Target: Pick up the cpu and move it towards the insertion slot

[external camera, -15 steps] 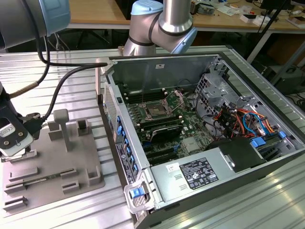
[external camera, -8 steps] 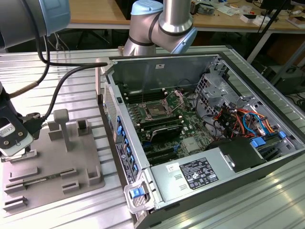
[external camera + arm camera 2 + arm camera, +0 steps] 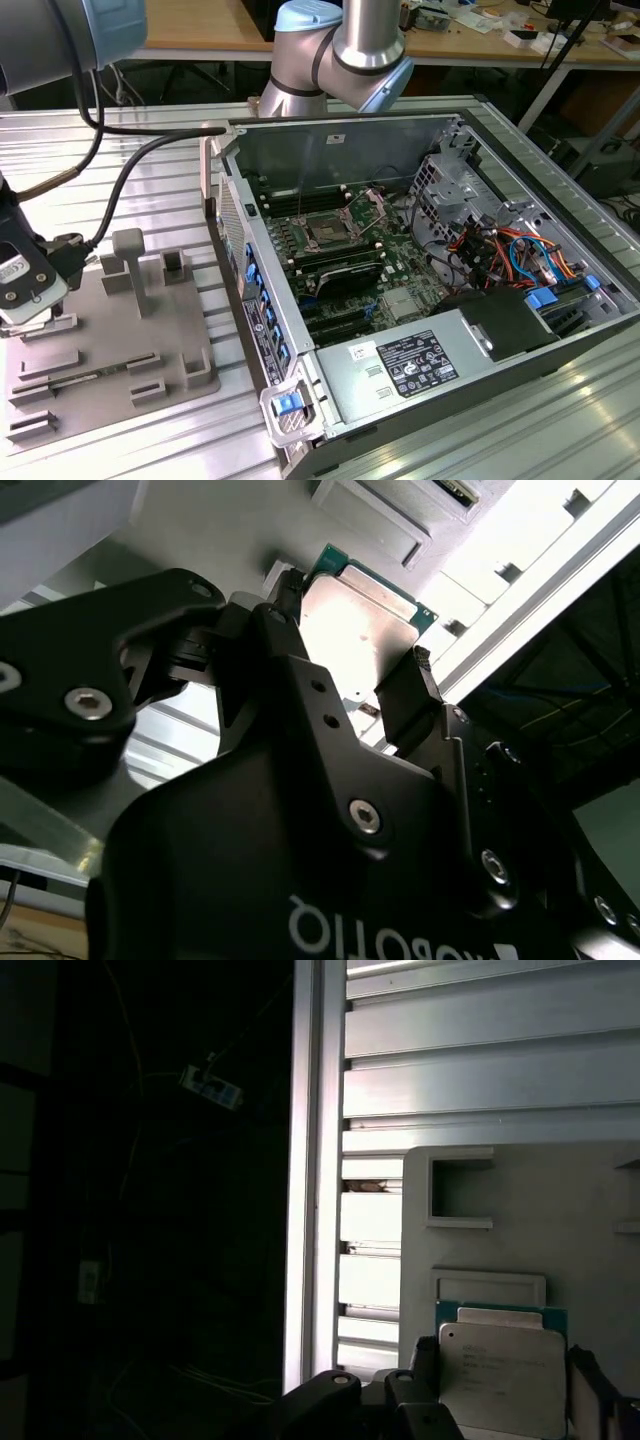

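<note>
gripper point(image 3: 352, 635): clenched on the cpu, with black fingers point(image 3: 408, 695) pressed against two opposite edges of it in both wrist views.
cpu point(image 3: 500, 1375): held flat between the fingertips, silvery top towards the first wrist view's camera, a green edge showing along one side. it is over the grey fixture plate point(image 3: 530, 1220); whether it touches the plate or is just raised i cannot tell.
place: in the exterior view the gripper point(image 3: 30, 290) hangs at the far left, over the fixture plate's edge.
insertion slot point(image 3: 328, 232): inside the open computer case point(image 3: 340, 128), on the green board, dark centre with its metal frame tilted up beside it; well apart from the cpu, towards the exterior view's right.
fixture plate: lies on the slatted metal table point(image 3: 120, 140), just beside the case's side wall.
arm point(image 3: 350, 40): its grey and blue joint stands behind the case.
</note>
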`<state>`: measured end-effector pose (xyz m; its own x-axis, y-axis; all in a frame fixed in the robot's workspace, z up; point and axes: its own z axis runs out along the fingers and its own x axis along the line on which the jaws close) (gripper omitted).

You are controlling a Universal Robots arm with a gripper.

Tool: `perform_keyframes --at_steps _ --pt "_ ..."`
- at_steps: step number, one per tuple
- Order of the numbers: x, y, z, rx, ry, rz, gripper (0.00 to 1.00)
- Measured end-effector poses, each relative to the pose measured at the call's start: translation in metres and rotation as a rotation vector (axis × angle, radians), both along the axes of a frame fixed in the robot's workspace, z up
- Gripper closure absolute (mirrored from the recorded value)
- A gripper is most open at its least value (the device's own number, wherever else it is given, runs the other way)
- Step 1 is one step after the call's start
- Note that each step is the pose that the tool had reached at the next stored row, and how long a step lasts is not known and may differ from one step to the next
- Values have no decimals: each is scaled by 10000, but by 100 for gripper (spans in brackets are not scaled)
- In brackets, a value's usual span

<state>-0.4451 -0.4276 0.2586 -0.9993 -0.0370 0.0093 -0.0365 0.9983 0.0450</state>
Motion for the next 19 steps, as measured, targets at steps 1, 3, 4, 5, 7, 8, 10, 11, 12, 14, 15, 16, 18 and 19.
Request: perform_keyframes --at_steps 1,3,4,5,7,8,10,11,12,14,15,16,18,19 --pt "0 0 8 0 -1 0 45" --pt "0 0 32 1 -2 0 45" --pt "0 0 52 0 -1 0 45" --pt "0 0 61 0 0 0 45" --pt "0 0 80 1 -1 0 45" --pt "0 0 90 1 -2 0 45" --pt "0 0 107 0 0 0 45" --pt "0 0 114 1 -1 0 45" --pt "0 0 125 1 -2 0 45" --pt "0 0 143 0 -1 0 45" --pt "0 0 159 0 -1 0 45" --pt "0 0 172 1 -2 0 45" --pt "0 0 190 0 -1 0 45" --pt "0 0 204 0 -1 -1 45"
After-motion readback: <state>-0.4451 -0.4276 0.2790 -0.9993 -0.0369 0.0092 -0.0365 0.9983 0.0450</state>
